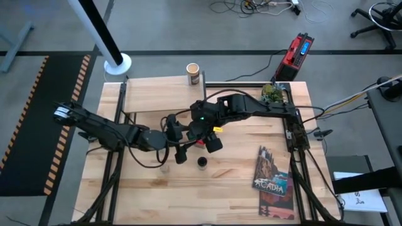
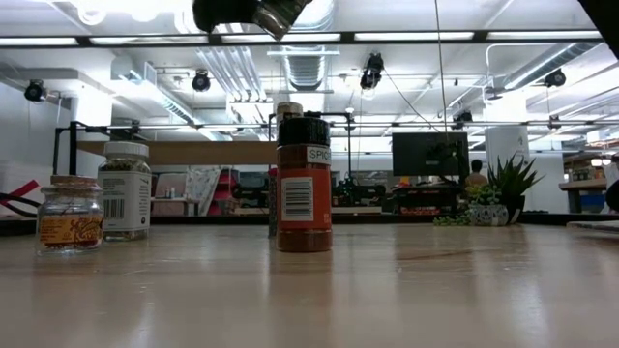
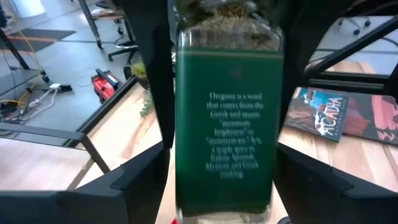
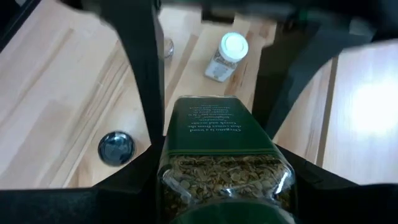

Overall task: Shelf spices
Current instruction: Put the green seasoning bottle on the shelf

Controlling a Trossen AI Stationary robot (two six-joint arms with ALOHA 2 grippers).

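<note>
high view: both dark arms meet above mid-table near the light wood shelf (image 1: 160,95). low view: dark-capped brown jar (image 2: 304,184) stands on the table. left wrist view: left gripper (image 3: 221,155) grasps the green-labelled oregano jar (image 3: 224,118). right wrist view: right gripper (image 4: 211,112) clasps it too; white-capped clear jar (image 4: 226,56) stands beyond.

The shelf (image 1: 151,94) top lies bare — only a tan canister (image 1: 193,73) at its back edge. Both arms crowd the table (image 1: 239,182) centre; a dark-capped jar (image 1: 201,163) stands just below them.
</note>
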